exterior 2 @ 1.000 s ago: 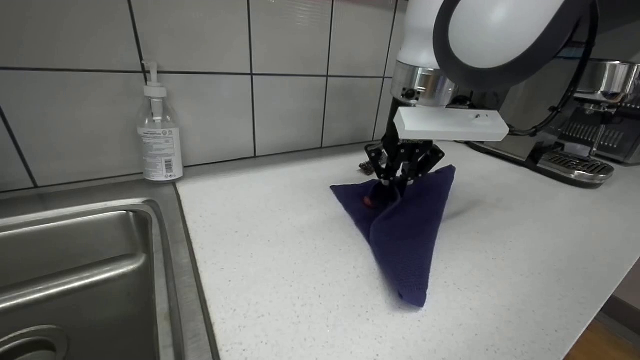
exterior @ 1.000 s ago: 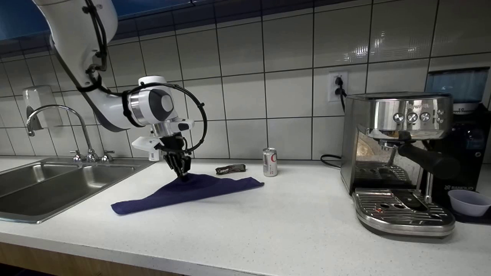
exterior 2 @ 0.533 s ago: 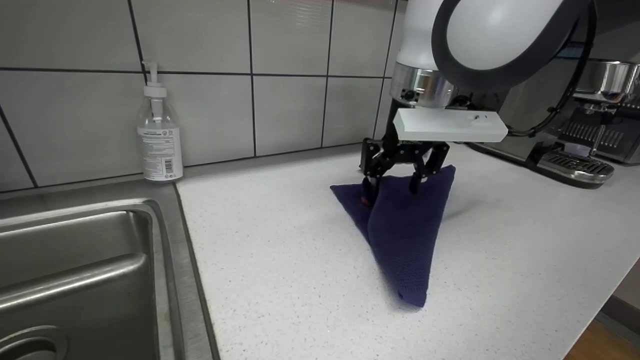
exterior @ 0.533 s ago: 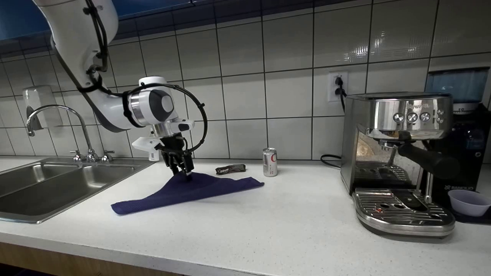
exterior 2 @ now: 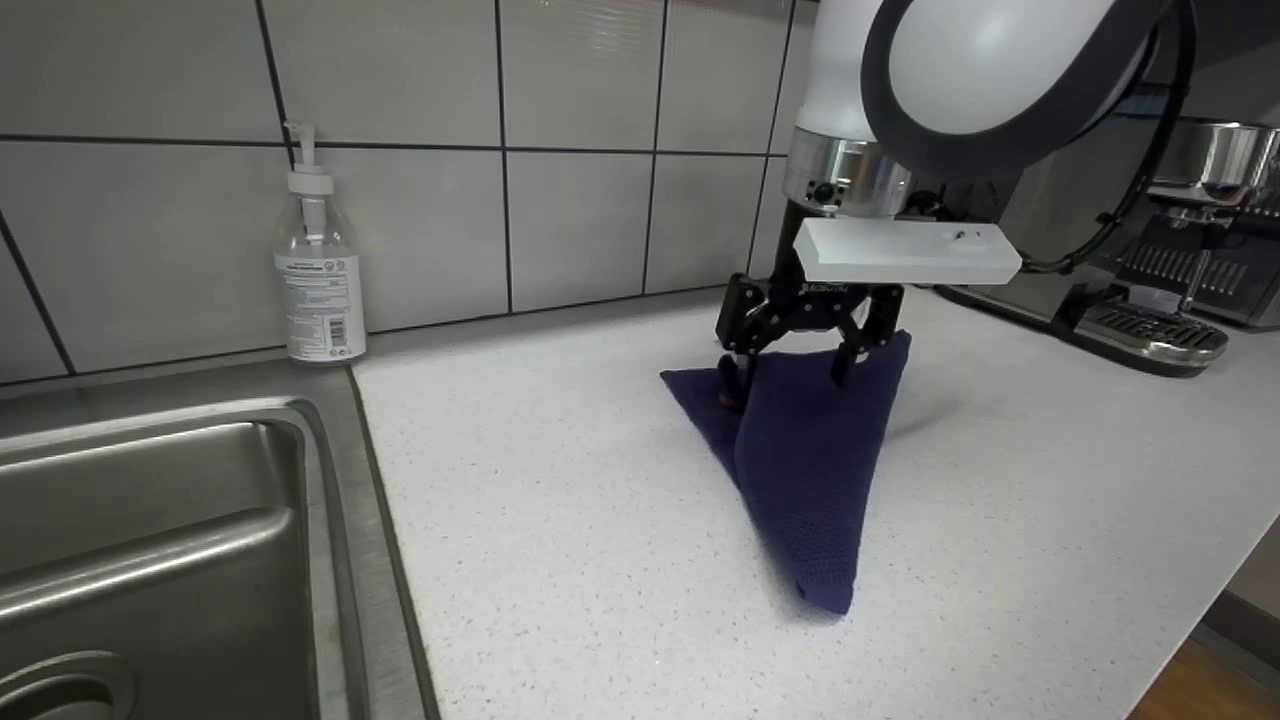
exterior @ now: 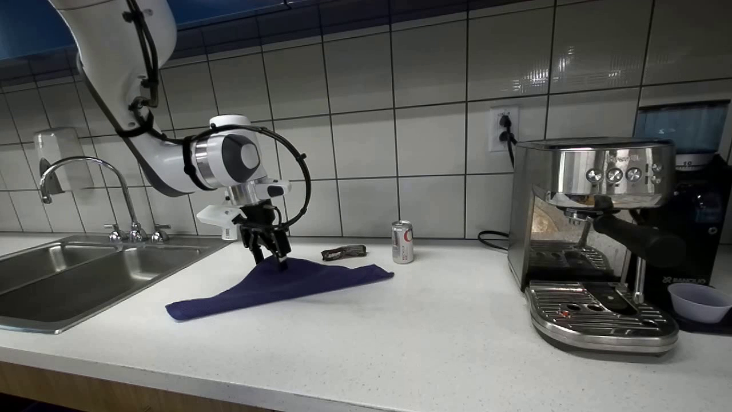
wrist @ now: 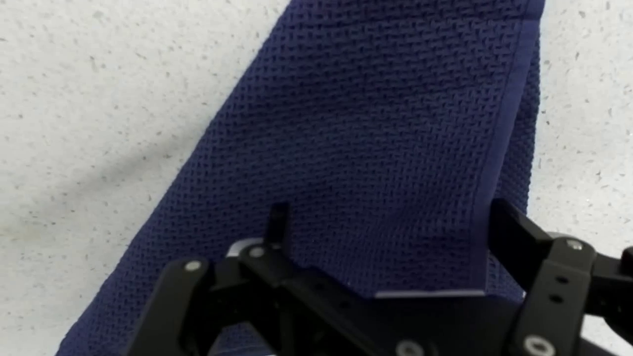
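Fingers [wrist: 517,241] stand apart, holding nothing, over the blue cloth [wrist: 371,158], which lies beneath and between my tips. Judged progress: one fold appears done; the layers below me do not yet look flat.

White Franka arm [exterior: 117,54], angled down from the upper left in an exterior view, wrist [exterior: 231,157] bent, black two-finger gripper [exterior 2: 789,388] directed downward, fingers [wrist: 517,242] spread, a wide gap between them in the wrist view.
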